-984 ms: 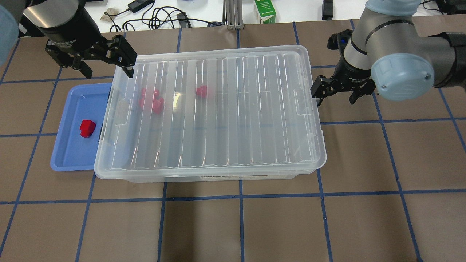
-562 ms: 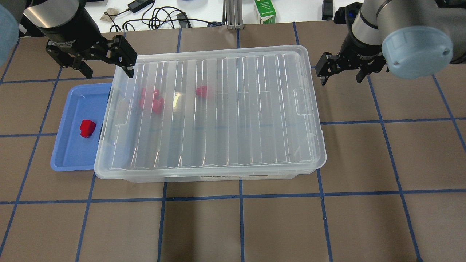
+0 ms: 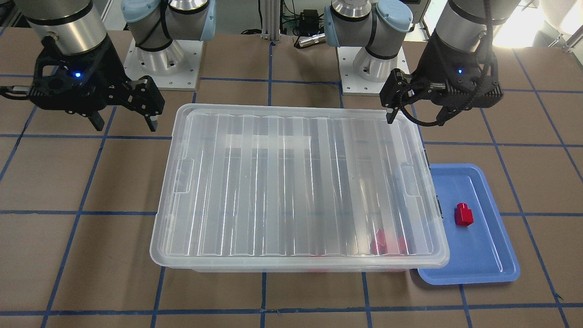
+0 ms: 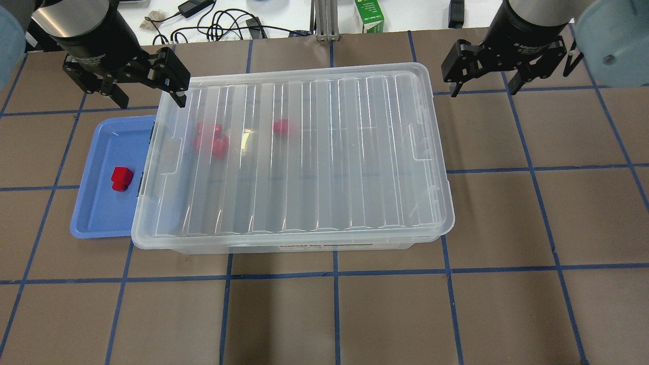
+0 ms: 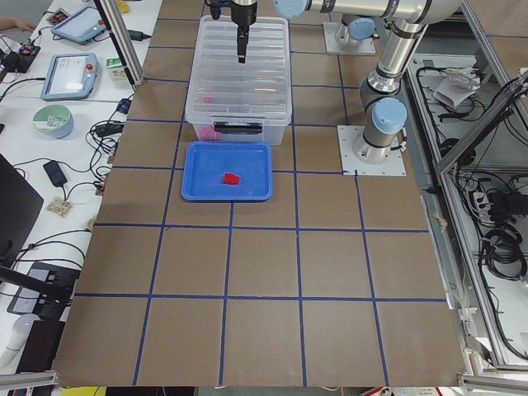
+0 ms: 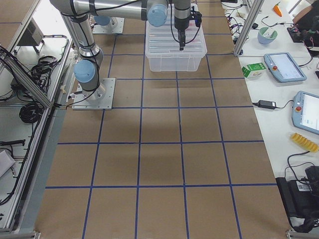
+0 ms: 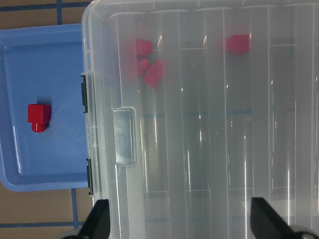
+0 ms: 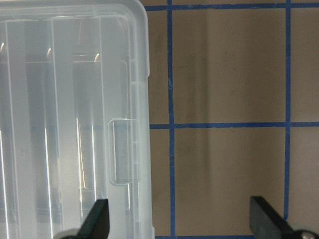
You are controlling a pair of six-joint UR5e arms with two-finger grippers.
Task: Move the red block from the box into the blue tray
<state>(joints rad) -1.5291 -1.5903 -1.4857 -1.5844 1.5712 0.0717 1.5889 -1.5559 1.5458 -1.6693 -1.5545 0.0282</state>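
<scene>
Placement looks done, since the red block [image 4: 122, 178] lies in the blue tray [image 4: 101, 213] beside the lidded box [image 4: 304, 162], and the left claw [image 4: 151, 99] and right claw [image 4: 484, 86] hang wide open and empty above the counter [image 4: 355, 314], leaving apparently nothing further.

No legible text, labels or numbers.

I get six views. Overhead one sits behind robot [image 3: 157, 59], high, looks forward and down on box [image 4: 294, 152] and blue tray [image 4: 101, 213]. Front one faces robot from across table [image 3: 91, 255], looks steeply down; shares same box, blue tray on mirrored side. Two side ones stand far off at table ends, look along it. Left wrist one hangs close over box edge and blue tray; right wrist one close over opposite box edge and table.
</scene>
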